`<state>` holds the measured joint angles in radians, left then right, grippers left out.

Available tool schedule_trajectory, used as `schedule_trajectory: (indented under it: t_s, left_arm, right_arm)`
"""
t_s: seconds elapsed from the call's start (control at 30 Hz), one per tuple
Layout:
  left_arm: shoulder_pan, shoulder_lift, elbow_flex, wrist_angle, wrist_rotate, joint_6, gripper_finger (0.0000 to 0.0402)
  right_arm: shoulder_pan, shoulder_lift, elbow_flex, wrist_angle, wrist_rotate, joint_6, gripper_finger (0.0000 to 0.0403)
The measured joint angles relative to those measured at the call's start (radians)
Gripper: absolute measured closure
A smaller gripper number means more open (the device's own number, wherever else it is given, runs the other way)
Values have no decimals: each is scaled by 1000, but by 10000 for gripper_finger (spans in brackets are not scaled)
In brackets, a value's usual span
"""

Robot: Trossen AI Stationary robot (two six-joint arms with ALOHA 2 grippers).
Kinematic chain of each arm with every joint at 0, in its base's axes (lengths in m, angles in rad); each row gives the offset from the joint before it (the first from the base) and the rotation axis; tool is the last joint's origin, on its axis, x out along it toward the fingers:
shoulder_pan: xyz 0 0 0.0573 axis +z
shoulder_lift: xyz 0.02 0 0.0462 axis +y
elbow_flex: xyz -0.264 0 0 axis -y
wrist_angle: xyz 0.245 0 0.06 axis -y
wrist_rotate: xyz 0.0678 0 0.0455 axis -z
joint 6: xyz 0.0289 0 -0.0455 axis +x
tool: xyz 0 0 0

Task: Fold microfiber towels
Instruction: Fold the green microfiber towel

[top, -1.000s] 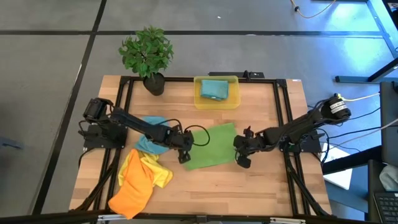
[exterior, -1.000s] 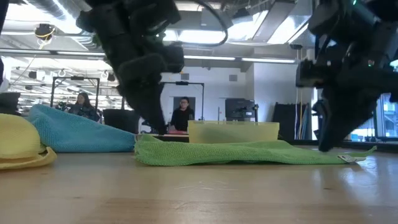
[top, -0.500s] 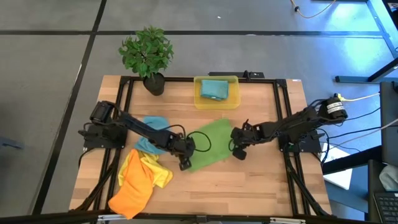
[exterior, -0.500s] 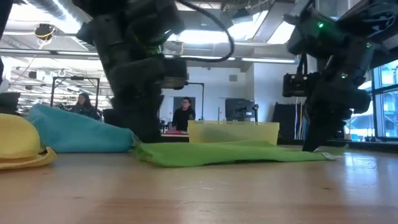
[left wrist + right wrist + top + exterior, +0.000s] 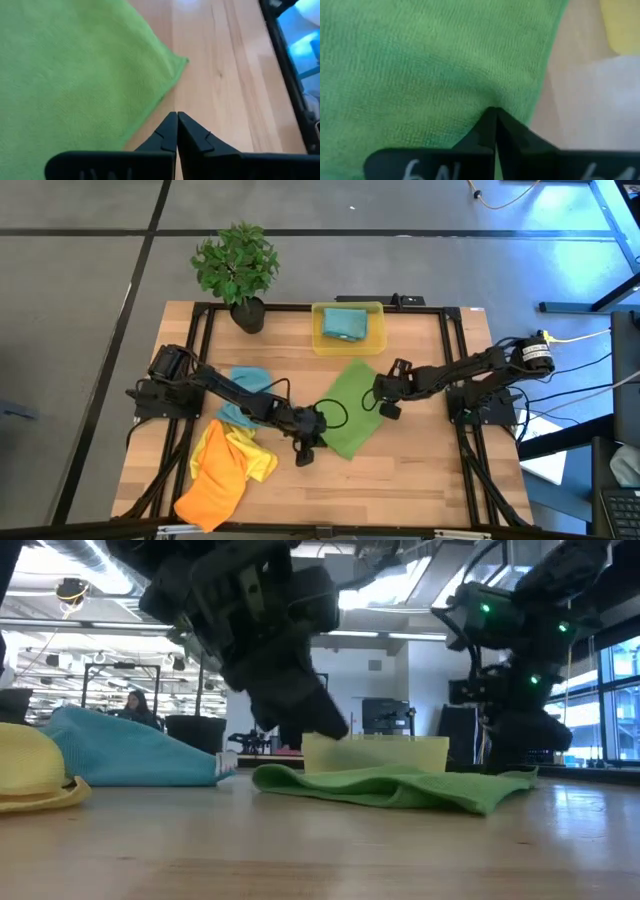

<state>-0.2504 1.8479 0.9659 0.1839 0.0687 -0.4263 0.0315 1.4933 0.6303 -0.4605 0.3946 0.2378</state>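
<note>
Nearest the front edge of the table (image 5: 400,480), the orange towel (image 5: 212,485) sits in a heap with the yellow towel (image 5: 243,455) bunched against it, both well to the left of the green towel (image 5: 352,410). The teal towel (image 5: 244,385) is crumpled just behind those two.

The green towel is the landmark here, lying flat-ish in the middle of the table, turned diagonal. The left gripper (image 5: 305,448) is at the towel's near-left corner; the wrist view shows its fingers (image 5: 176,134) pinched together with the tips in the air over bare wood, right beside the towel's edge, so it doesn't look like it's got any cloth. The right gripper (image 5: 388,402) is at the towel's far-right side, fingers (image 5: 492,129) also pressed tight, tips right on the green fabric near its edge. Can't tell if it's actually pinching a fold or just poking at it.

Behind the green towel is the yellow bin (image 5: 347,329) with another teal cloth (image 5: 343,323) inside. Left of the bin stands a potted plant (image 5: 237,270).

No readable writing anywhere, just some blurry white marks on the gripper bodies.
</note>
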Motion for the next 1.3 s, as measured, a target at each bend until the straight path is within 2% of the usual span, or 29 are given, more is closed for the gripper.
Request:
schedule_trajectory:
  t_s: [0.17,0.3,0.4,0.53,0.7,0.8,0.87,0.93,1.13,1.3]
  left_arm:
    - [1,-74,2,-115,-86,57,401]
    - [-11,-129,2,-212,-184,120,401]
    - [-15,-142,2,-246,-210,124,401]
    - [-18,-129,2,-249,-214,124,401]
    - [-37,-81,2,-216,-220,145,401]
    - [-89,-57,2,-153,-254,168,401]
    - [-131,-44,2,-112,-291,172,401]
    - [-160,-14,6,-31,-324,174,401]
    - [-181,15,2,-53,-590,151,401]
    - [-114,15,3,-103,-635,98,401]
  right_arm:
    - [15,-11,84,-115,3,-35,396]
    - [60,-52,108,-117,3,-42,395]
    - [108,-83,110,-98,-3,-34,395]
    - [197,-90,109,39,-40,-13,395]
    - [311,-52,85,399,-119,-63,395]
    - [357,-24,85,432,-78,-85,395]
    - [366,-2,84,425,-28,-68,395]
    - [366,16,84,429,-25,-53,395]
    - [414,117,94,685,-80,-96,395]
    - [459,240,177,698,-78,-135,395]
